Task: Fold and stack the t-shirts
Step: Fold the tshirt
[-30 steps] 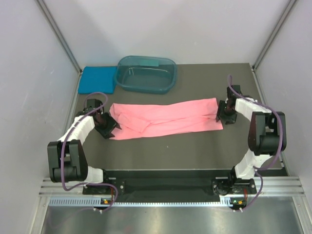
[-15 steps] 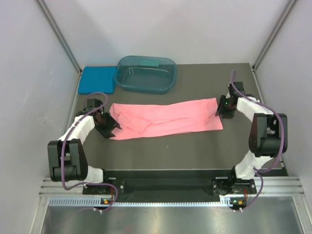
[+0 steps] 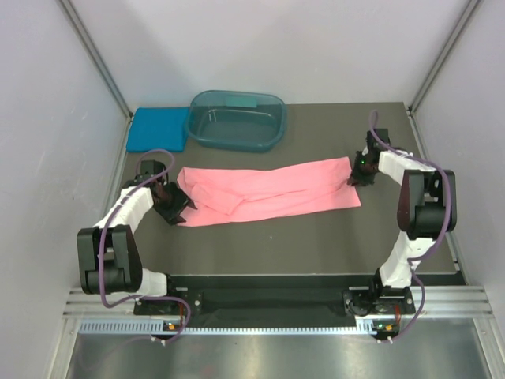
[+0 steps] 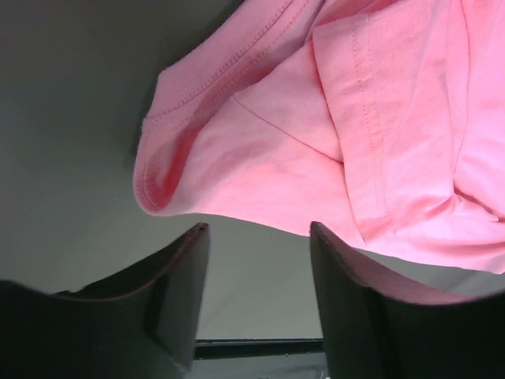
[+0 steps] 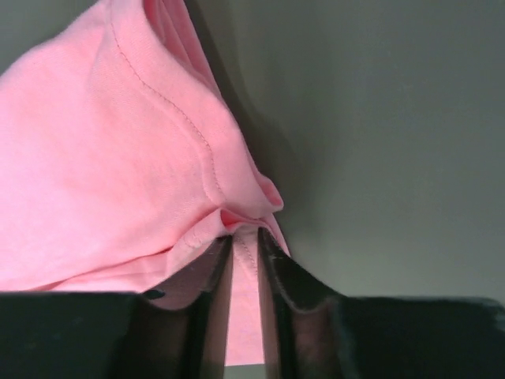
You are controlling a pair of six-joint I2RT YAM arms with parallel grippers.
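The salmon-pink t-shirt [image 3: 268, 192] lies as a long band across the middle of the table. Its hemmed left end [image 4: 316, 134] rests just beyond my left gripper [image 4: 256, 229], which stands open over bare table with nothing between its fingers [image 3: 170, 204]. My right gripper [image 3: 357, 175] sits midway along the shirt's right edge. In the right wrist view its jaws [image 5: 243, 235] are pinched on a bunched fold of pink cloth [image 5: 158, 158]. The teal-blue t-shirt [image 3: 158, 129] lies folded flat at the back left corner.
A dark teal see-through tub [image 3: 237, 118] stands at the back, right beside the blue shirt. Grey walls close in both sides. The dark table mat [image 3: 316, 245] runs to the front rail, where the arm bases stand.
My right gripper has slid along the shirt's right edge toward the back corner and shut on the cloth. The left arm has stayed put, still open.
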